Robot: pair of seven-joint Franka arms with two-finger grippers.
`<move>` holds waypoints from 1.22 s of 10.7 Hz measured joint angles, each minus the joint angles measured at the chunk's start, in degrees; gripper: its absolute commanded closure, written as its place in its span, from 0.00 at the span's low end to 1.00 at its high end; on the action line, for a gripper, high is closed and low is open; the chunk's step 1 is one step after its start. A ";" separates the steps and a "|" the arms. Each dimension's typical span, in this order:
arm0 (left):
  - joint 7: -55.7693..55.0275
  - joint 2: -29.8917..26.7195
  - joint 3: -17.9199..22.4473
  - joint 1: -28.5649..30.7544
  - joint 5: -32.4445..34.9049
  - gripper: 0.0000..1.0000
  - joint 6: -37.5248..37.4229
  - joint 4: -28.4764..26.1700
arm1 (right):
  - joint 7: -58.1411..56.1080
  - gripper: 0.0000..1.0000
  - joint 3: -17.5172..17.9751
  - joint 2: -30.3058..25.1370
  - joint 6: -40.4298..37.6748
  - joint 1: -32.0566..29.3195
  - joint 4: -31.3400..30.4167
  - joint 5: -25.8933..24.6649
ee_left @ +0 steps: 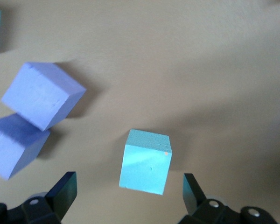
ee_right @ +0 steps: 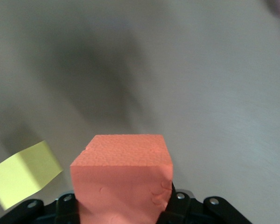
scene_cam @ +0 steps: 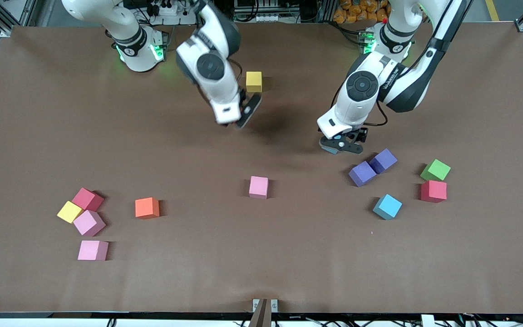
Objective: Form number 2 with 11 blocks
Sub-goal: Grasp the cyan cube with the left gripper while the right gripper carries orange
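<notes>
Left jaws wide above a light blue cube (ee_left: pixel 145 162), right jaws clamping an orange cube (ee_right: pixel 122 182).

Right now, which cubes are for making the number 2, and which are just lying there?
For the job:
orange cube, held in the right tool
light blue cube, at the open left tool
yellow cube
pink cube
two purple cubes
red cube

Just lying about:
green cube

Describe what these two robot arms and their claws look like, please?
Both arms are glossy white with rounded shells, dark grey round joint caps and green-lit rings at their bases. Thin black cables run beside the wrists. The left gripper and right gripper are black, each with two flat fingers.
</notes>
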 measured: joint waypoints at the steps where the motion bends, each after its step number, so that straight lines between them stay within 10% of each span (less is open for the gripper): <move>1: 2.93 0.04 0.59 0.02 0.00 0.00 2.73 -2.25 | -2.95 0.76 0.00 -1.72 0.98 2.53 -2.41 -1.36; 7: 5.08 0.16 0.92 -0.12 0.00 0.00 7.68 -7.83 | -11.46 0.77 -6.22 -13.64 3.20 16.10 -17.62 -6.05; 13: 5.08 1.75 0.88 -1.07 0.00 0.00 9.89 -8.46 | -12.25 0.78 -7.91 -13.33 12.62 19.46 -24.77 -6.64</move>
